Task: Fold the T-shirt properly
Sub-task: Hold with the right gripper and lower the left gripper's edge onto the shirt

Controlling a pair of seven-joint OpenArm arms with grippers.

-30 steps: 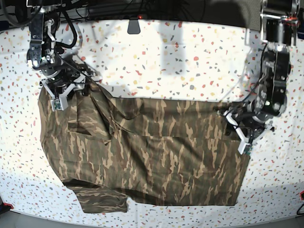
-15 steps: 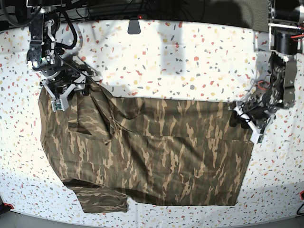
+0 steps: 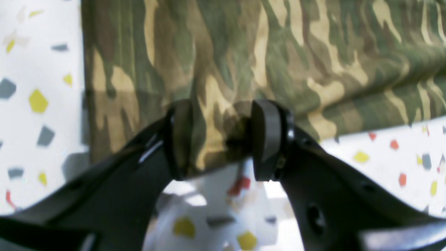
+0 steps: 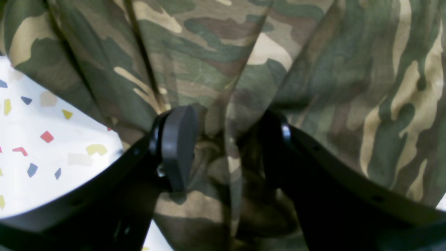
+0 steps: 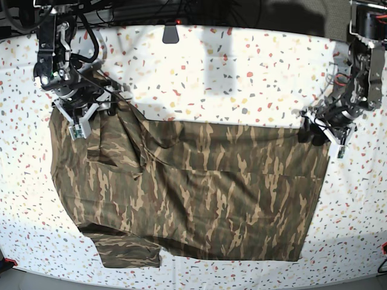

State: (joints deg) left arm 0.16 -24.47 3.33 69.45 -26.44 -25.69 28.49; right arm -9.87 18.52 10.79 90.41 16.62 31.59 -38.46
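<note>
Your T-shirt [image 5: 193, 193] lies spread across the speckled table [image 5: 242, 66], one sleeve [image 5: 124, 251] folded under at the near edge on the base view's left. Only your right arm has hold of its far edge.

Your left gripper [image 3: 221, 139] is part open at the T-shirt's corner: in the left wrist view camouflage cloth [image 3: 209, 136] lies unpinched between the two parted dark pads [image 3: 264, 132], with the table showing beneath. In the base view this gripper [image 5: 329, 130] now sits lower and further toward the view's right than a second ago, when it hung higher beside the shirt's side edge. The corner has gone with it, so the cloth's right edge is drawn outward and the far hem looks straighter.

Your right gripper [image 4: 223, 146] is closed on the T-shirt, bunched cloth [image 4: 226, 139] filling the gap between its pads. In the base view it [image 5: 81, 118] has barely shifted, holding the shoulder area at the far left corner, the folds around it about the same.
</note>
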